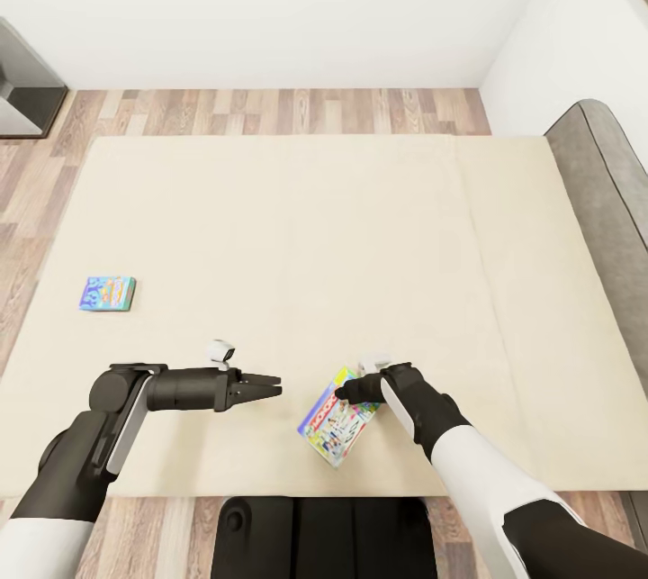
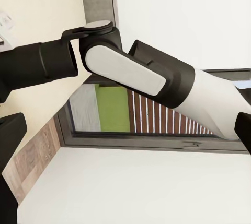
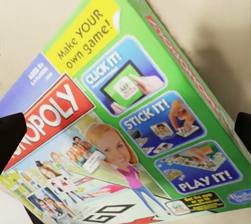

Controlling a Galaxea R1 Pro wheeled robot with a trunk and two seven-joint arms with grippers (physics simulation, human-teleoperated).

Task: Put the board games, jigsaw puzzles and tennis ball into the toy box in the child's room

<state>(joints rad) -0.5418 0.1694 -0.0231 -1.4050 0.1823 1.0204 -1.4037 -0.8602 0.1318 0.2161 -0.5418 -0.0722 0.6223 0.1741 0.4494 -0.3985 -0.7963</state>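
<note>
On the bed (image 1: 297, 228), a beige mattress, lie two board games. The small blue one (image 1: 107, 294) rests flat near the mattress's left edge, far from both grippers. The larger green-edged Monopoly box (image 1: 337, 417) lies near the front edge. My right gripper (image 1: 347, 393) is at that box's far end. In the right wrist view the box (image 3: 130, 119) spreads between the two dark fingertips (image 3: 11, 130), which stand wide apart, so the gripper is open. My left gripper (image 1: 270, 386) hovers open and empty over the mattress, left of the green box, pointing toward it.
A grey padded headboard (image 1: 601, 174) borders the bed on the right. Wood-plank floor (image 1: 270, 111) and a white wall lie beyond the bed, with a dark cabinet (image 1: 22, 93) at far left. My dark base (image 1: 315, 534) touches the bed's front edge.
</note>
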